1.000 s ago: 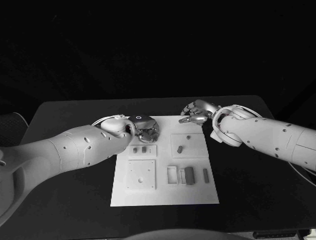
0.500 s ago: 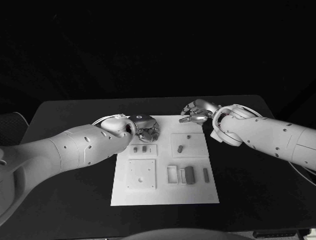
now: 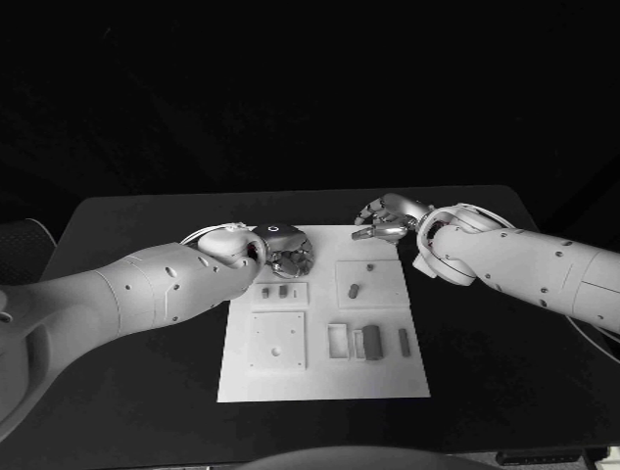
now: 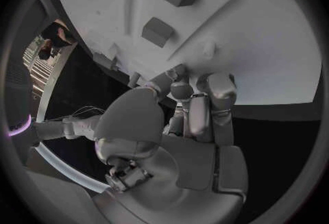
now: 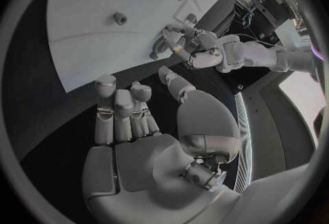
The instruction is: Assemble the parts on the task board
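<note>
Black all round, the surface [image 3: 140, 235] carries the flat white rectangular task board [image 3: 324, 382] at its middle, and your two white arms come in over the board's far end. Your left arm [image 3: 126, 294] is the bulkiest thing near the work; it crosses the board's far-left side, so a careless sweep could drag its sleeve or cable across the raised white panels.

Your silver left hand [image 3: 287, 253] sits low over the far-left corner of the board, its fingers [image 4: 205, 103] curled in close together with their tips at or just above the white plate. I cannot tell whether they hold anything there. If they press down and slide, you risk shoving the whole board, which lies loose on the surface as far as I can judge.

Your silver right hand [image 3: 385, 221] hovers at the far-right edge of the board, fingers [image 5: 120, 109] loosely bent and parted, holding nothing that I can see. It is just off the plate, so a hasty reach could clip the rim.

Look at the small dark grey parts: two short blocks [image 3: 273, 292] stand just on the near side of your left hand, a stubby peg [image 3: 352, 291] lies in the far-right panel, and longer bars [image 3: 372, 342] rest in slots nearer you. The two blocks are the likeliest casualties; pulling the left hand back could knock them out of place. With the peg free to roll, a nudge would send it away.
</note>
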Available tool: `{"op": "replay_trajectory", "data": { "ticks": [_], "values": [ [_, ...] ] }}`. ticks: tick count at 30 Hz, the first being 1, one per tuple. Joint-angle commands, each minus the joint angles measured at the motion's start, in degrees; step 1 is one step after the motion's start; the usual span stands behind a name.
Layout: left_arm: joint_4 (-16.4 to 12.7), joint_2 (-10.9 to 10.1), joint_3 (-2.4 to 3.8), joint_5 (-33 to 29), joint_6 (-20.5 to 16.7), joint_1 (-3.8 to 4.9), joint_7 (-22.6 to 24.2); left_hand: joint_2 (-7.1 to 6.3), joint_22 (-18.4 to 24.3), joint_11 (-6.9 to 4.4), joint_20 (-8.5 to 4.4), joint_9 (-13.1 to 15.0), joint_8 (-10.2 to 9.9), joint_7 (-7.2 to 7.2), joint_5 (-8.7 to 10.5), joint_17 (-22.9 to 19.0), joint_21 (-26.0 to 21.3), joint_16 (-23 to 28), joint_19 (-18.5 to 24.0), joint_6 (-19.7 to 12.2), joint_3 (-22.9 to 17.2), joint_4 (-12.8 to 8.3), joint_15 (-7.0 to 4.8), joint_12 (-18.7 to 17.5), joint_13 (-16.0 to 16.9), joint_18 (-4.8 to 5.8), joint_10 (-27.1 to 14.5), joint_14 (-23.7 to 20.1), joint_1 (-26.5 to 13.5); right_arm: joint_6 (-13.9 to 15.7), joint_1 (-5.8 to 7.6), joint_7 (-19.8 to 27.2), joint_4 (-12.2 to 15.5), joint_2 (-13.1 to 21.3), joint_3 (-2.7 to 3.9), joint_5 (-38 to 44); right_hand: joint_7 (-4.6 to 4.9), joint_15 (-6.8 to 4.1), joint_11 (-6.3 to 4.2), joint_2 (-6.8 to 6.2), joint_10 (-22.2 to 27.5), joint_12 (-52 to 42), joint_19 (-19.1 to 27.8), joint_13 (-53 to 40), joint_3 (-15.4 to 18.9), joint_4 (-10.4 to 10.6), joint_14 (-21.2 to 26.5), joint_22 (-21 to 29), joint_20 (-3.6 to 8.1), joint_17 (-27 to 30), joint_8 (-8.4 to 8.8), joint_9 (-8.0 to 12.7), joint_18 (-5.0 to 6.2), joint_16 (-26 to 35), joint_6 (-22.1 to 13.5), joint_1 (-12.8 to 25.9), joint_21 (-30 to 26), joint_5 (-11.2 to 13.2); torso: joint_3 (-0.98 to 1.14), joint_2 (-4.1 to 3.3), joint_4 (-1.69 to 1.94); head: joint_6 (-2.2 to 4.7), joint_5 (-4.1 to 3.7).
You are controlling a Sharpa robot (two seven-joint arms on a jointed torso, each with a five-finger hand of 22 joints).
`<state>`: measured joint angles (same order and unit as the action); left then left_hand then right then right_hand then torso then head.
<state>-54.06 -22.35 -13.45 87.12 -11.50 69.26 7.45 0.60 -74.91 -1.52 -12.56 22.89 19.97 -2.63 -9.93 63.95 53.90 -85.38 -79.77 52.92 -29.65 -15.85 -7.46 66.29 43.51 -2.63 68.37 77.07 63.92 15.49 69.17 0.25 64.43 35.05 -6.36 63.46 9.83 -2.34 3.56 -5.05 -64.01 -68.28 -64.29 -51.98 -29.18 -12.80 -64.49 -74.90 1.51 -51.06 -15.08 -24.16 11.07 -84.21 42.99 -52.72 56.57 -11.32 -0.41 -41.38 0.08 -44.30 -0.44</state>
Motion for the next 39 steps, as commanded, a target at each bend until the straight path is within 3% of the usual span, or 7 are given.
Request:
{"op": "replay_trajectory", "data": {
  "ticks": [1, 22, 30, 34, 39],
  "values": [
    [-0.09, 0.02, -0.05, 0.1, 0.85, -0.16, 0.75, 0.24, -0.99, 0.24, 0.08, 0.26, 0.46, -2.63, 0.12, 0.06, 0.44, 0.38, 0.05, 2.71, -0.57, -0.11, 0.04, 0.2, -0.06, -6.33, 0.29, 0.2, 0.6, -0.1, 0.0, 0.3, -0.05, -0.13, 0.02, 0.4, 0.41, -0.17, 0.08, 0.22, 0.13, -0.28, 0.0, 0.08, -0.05, 0.08, -0.24, -0.68, 0.52, 0.08, -0.2, 0.07, 3.93, -0.34, 0.11, 0.36, -0.11, -0.28, -0.02, 0.0, 0.04, -0.06, -0.02],
    [-0.75, -1.23, -0.03, -2.13, -1.66, -0.18, 0.98, -0.24, -0.87, 0.24, 0.2, 0.65, 0.69, -2.63, 0.45, 0.59, 0.62, 0.44, -0.1, 3.8, -0.53, 0.04, 0.07, 0.15, -0.19, -6.08, 0.7, 0.52, -0.13, -0.22, -0.01, 0.27, -0.2, -0.06, 0.02, 0.41, 0.41, -0.17, 0.08, 0.21, 0.12, -0.28, -0.01, 0.1, -0.05, 0.09, -0.25, -0.67, 0.53, 0.09, -0.2, 0.08, 3.93, -0.34, 0.1, 0.39, -0.11, -0.28, 0.0, -0.01, 0.0, 0.14, 0.02],
    [-2.18, -2.77, 0.06, -3.38, -2.62, -0.16, 0.88, -0.27, -0.82, 0.22, 0.19, 0.73, 0.68, -2.59, 0.52, 0.73, 0.62, 0.44, -0.15, 3.92, -0.41, 0.19, 0.06, 0.13, -0.24, -6.05, 0.83, 0.6, -0.39, -0.23, -0.01, 0.26, -0.18, 0.04, 0.02, 0.41, 0.41, -0.17, 0.08, 0.21, 0.12, -0.28, -0.01, 0.1, -0.05, 0.09, -0.25, -0.67, 0.53, 0.09, -0.21, 0.08, 3.93, -0.34, 0.1, 0.39, -0.12, -0.28, -0.01, 0.01, 0.03, 0.27, 0.07],
    [-3.29, -3.8, 0.62, -4.23, -2.8, -0.15, 0.9, -0.28, -0.82, 0.21, 0.18, 0.75, 0.69, -2.58, 0.53, 0.77, 0.62, 0.44, -0.16, 3.95, -0.4, 0.19, 0.05, 0.12, -0.24, -6.05, 0.85, 0.61, -0.4, -0.24, -0.01, 0.27, -0.18, 0.06, 0.02, 0.41, 0.41, -0.17, 0.08, 0.2, 0.12, -0.28, -0.01, 0.11, -0.04, 0.09, -0.25, -0.67, 0.53, 0.09, -0.21, 0.08, 3.93, -0.34, 0.1, 0.4, -0.12, -0.28, 0.0, 0.03, 0.04, 0.35, 0.09],
    [-4.39, -4.86, 0.82, -5.21, -2.93, -0.12, 1.01, -0.3, -0.81, 0.2, 0.17, 0.77, 0.69, -2.57, 0.54, 0.86, 0.62, 0.42, -0.17, 3.98, -0.4, 0.19, 0.04, 0.12, -0.25, -6.05, 0.89, 0.66, -0.41, -0.27, -0.01, 0.26, -0.18, 0.11, 0.02, 0.41, 0.41, -0.17, 0.08, 0.19, 0.12, -0.28, -0.01, 0.11, -0.04, 0.09, -0.25, -0.67, 0.53, 0.1, -0.21, 0.08, 3.93, -0.34, 0.09, 0.4, -0.12, -0.28, -0.01, 0.02, 0.03, 0.37, 0.08]
  ]
}}
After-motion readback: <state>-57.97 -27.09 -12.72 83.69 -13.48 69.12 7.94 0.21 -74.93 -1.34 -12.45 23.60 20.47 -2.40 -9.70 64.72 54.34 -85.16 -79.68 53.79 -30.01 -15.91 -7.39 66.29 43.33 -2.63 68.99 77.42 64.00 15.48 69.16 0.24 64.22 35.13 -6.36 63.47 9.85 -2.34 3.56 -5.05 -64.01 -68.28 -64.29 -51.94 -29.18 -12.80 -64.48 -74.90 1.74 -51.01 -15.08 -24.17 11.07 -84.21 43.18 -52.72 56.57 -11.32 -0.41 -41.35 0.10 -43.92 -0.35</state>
